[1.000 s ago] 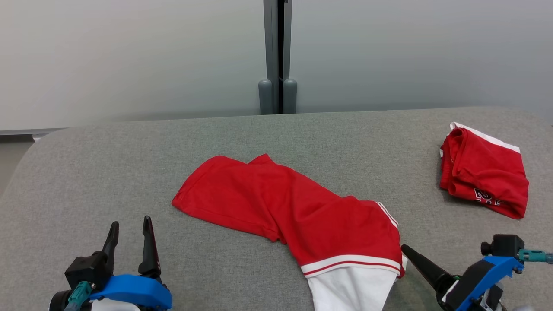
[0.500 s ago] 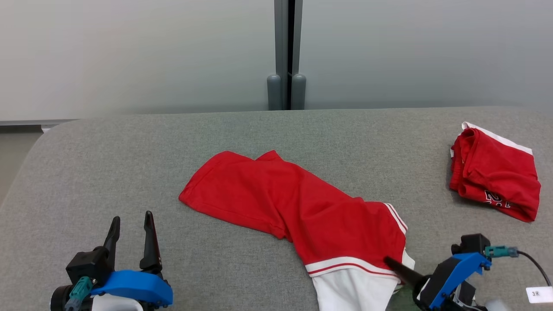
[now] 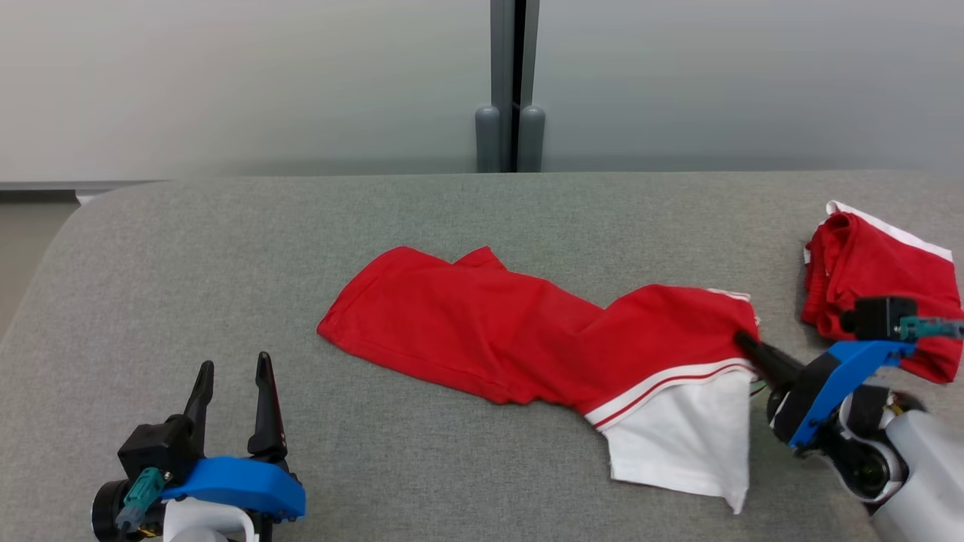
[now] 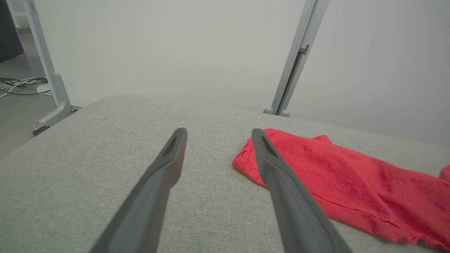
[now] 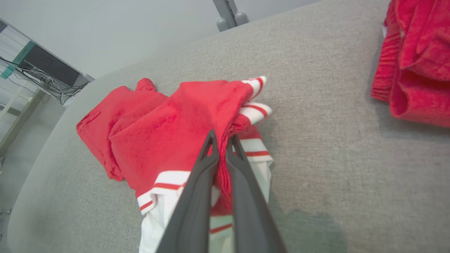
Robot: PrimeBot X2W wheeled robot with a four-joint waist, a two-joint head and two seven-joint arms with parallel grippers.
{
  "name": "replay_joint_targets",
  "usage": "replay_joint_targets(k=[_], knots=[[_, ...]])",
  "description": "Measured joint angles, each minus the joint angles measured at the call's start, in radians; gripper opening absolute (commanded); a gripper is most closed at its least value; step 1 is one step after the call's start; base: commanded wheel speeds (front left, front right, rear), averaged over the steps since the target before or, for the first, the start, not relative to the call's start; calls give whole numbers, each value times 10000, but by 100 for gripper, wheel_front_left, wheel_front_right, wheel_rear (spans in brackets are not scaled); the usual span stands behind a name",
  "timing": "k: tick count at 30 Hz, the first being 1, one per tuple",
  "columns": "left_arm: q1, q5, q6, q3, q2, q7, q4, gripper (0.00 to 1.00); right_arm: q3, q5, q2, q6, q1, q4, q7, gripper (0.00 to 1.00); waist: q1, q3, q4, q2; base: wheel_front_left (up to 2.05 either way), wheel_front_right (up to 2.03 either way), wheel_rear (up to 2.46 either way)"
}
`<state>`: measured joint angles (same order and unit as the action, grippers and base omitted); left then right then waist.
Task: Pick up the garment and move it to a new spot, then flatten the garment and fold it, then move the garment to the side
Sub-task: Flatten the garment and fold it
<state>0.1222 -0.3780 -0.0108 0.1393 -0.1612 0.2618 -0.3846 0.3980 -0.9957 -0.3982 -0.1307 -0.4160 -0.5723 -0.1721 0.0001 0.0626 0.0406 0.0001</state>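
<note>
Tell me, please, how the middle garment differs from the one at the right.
The middle garment lies spread out long, its white panel showing; the right garment sits folded up. The right gripper is shut on the middle garment; the right garment lies free. Both are red with white trim.

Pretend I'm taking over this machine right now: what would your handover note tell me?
Right gripper: fingers shut on the red garment at its right edge, by the white-striped band.
Left gripper: open, holding nothing, apart from the garment.
The garment lies mostly rumpled on the grey padded surface; a second red garment sits folded at the far right.
Done: grasp made.
Left: lift and relocate, flatten, fold, set aside.
</note>
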Motion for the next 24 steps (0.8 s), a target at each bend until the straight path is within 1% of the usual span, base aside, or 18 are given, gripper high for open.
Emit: replay_joint_targets(k=[5, 6, 7, 10, 13, 14, 15, 16, 17, 20, 24], knots=[[212, 17, 90, 36, 31, 0, -61, 100, 802, 836, -694, 0, -982, -1043, 548, 0, 0, 252, 200, 0, 0, 0, 0], [325, 52, 117, 50, 48, 0, -86, 100, 1051, 1074, -871, 0, -1426, -1542, 838, 0, 0, 357, 305, 0, 0, 0, 0], [325, 52, 117, 50, 48, 0, -86, 100, 1051, 1074, -871, 0, -1426, -1542, 838, 0, 0, 357, 305, 0, 0, 0, 0], [444, 104, 125, 88, 75, 0, -142, 100, 1264, 1379, -1091, 0, -2020, -2437, 1467, 0, 0, 499, 483, 0, 0, 0, 0], [503, 117, 198, 92, 92, 0, -222, 100, 1455, 1440, -1095, 0, -2506, -3239, 1795, 0, 0, 591, 638, 0, 0, 0, 0], [504, 117, 203, 92, 96, 0, -261, 100, 1553, 1501, -1058, 0, -2612, -3471, 1896, 13, 0, 610, 665, 0, 0, 0, 0], [509, 117, 203, 90, 100, 0, -291, 100, 1618, 1565, -1014, 0, -2723, -3735, 2048, 56, 1, 617, 683, 1, 0, 0, 0], [514, 117, 205, 86, 109, 0, -328, 100, 1680, 1570, -961, 0, -2818, -3910, 2138, 93, 1, 606, 687, 1, 0, 0, 0], [524, 117, 205, 88, 125, 0, -360, 100, 1716, 1492, -880, 0, -2883, -4025, 2197, 100, 1, 590, 684, 1, 0, 0, 0], [524, 117, 201, 79, 161, 2, -412, 100, 1973, 1409, -702, 0, -3006, -4188, 2568, 100, -1, 514, 613, 0, 0, 0, 0], [468, 92, 203, 19, 119, 0, -545, 100, 2209, 1419, -654, 0, -3074, -4280, 3400, 100, -1, 360, 407, 1, 0, 0, 0]])
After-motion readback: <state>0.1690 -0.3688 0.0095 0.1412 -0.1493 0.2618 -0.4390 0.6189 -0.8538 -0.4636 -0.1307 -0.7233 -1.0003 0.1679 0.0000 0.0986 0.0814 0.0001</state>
